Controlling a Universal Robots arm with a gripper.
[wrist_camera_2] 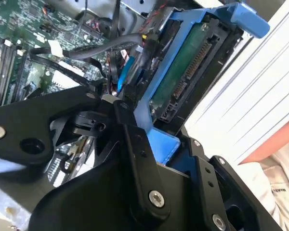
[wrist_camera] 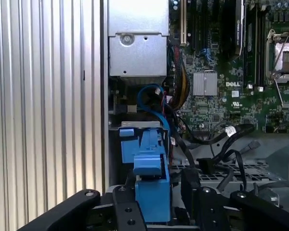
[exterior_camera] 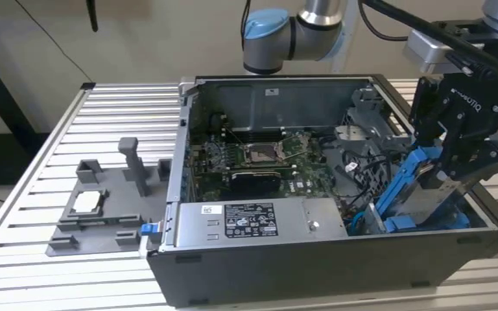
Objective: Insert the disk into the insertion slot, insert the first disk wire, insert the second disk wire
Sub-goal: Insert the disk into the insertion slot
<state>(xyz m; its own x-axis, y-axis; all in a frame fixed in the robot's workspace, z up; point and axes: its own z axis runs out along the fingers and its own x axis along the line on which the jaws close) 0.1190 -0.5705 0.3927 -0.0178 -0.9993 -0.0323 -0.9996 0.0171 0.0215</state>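
Gripper (exterior_camera: 458,170) clamped on the disk (exterior_camera: 424,193); disk tilted, lower end at the insertion slot (exterior_camera: 396,225) in the computer case (exterior_camera: 318,275).

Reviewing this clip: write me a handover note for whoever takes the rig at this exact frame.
Gripper: shut on the disk, held tilted at the computer case's corner on the exterior view's right.
Disk: lower end down at the insertion slot, upper end standing above the case; not seated.
Done: disk picked up and brought to the slot.
Left: seating the disk; both wires, since its connectors are bare in the second wrist view.
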